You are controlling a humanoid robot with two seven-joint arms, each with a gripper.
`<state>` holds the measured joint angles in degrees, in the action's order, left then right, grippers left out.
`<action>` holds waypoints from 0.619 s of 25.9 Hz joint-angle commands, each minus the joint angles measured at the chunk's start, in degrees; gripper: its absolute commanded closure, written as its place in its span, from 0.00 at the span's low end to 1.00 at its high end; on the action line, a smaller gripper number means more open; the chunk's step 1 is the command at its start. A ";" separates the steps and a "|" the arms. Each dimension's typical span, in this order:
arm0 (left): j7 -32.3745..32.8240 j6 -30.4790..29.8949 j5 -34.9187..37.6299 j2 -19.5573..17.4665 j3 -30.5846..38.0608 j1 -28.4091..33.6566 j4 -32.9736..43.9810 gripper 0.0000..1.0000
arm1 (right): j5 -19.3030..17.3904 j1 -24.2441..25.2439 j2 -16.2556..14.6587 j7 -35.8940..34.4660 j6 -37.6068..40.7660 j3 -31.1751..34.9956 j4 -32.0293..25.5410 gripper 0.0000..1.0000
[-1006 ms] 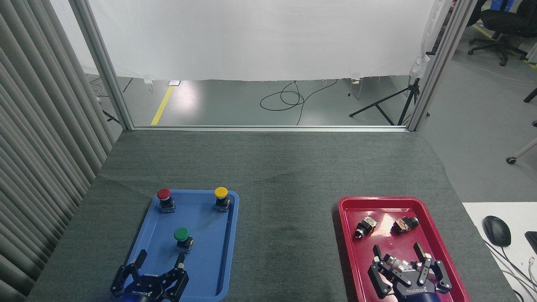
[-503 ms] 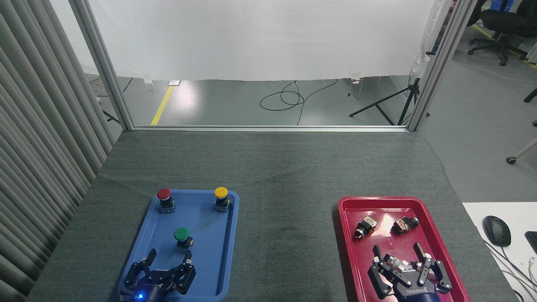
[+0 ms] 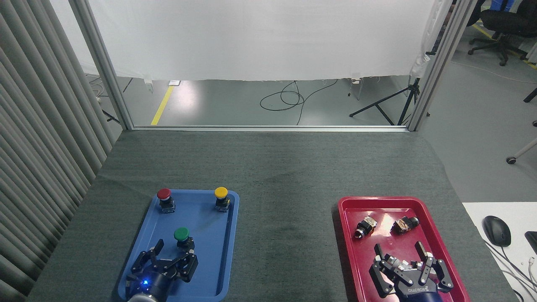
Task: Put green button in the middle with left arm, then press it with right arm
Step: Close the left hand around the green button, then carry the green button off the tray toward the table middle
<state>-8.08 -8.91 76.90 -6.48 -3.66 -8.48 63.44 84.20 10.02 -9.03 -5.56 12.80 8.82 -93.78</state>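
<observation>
We are at the very start: the green button [image 3: 181, 235] sits upright in the blue tray [image 3: 209, 268], on its near half, nearer to us than the red button [image 3: 164, 195] and yellow button [image 3: 221, 194]. Our left hand [image 3: 171, 251] hangs just short of it, fingers apart, not gripping. The bare grey worktop [image 3: 285, 218] between the trays is where it must go. Lifting, placing and pressing are all left. Our right hand [image 3: 403, 250] waits over the red tray [image 3: 444, 247], fingers apart and empty. Its body reads ROBOTIQ, upside down from here.
</observation>
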 commanded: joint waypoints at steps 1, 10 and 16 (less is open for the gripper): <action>-0.19 -0.23 0.00 0.07 -0.12 -0.92 -0.60 0.12 | 0.00 0.00 -0.03 0.02 -0.05 0.06 0.00 0.01; -0.80 -0.67 -0.17 0.24 -1.09 -2.06 -3.41 0.64 | 0.00 0.00 0.59 0.02 0.03 -0.03 0.00 0.01; -3.61 -4.71 -0.09 0.24 -1.09 -2.15 -3.59 1.00 | 0.00 0.00 0.59 0.02 0.12 -0.03 0.00 0.01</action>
<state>-10.42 -11.81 76.80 -6.24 -4.79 -10.55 60.01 84.20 10.02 -8.48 -5.73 12.83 8.80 -93.78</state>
